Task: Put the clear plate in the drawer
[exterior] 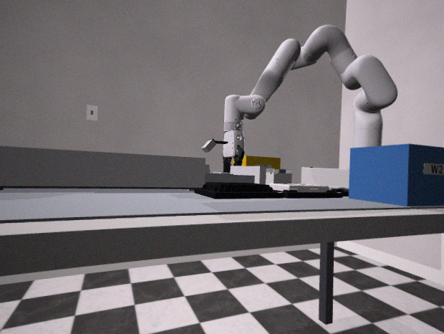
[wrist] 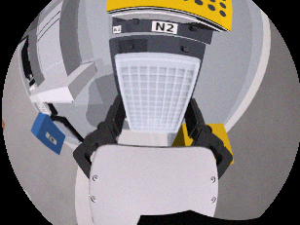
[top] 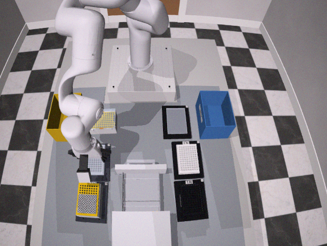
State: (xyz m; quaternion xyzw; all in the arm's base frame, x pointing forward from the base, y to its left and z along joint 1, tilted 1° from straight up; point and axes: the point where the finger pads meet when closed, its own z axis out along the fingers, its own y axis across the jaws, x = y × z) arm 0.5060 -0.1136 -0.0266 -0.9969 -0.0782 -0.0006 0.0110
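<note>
The clear plate (top: 95,166) is a pale grid of wells with no lid, lying on the black nest N2 (top: 105,163) at the bench's left. My gripper (top: 93,163) reaches straight down and is shut on the plate across its short width. In the wrist view the two dark fingers clasp the plate (wrist: 157,92) on both long sides, with the gripper (wrist: 155,120) over its near end. I cannot tell whether the plate is off the nest. The cooler CD (top: 140,227) is a white box with its drawer (top: 141,190) pulled out, empty, and its bar handle (top: 140,167) toward the arm's base.
A yellow bin (top: 56,116) and a tip rack (top: 105,120) stand behind the arm. On the right are a blue bin (top: 215,113), an empty nest (top: 176,121), a white plate (top: 187,158) and a black plate (top: 190,199).
</note>
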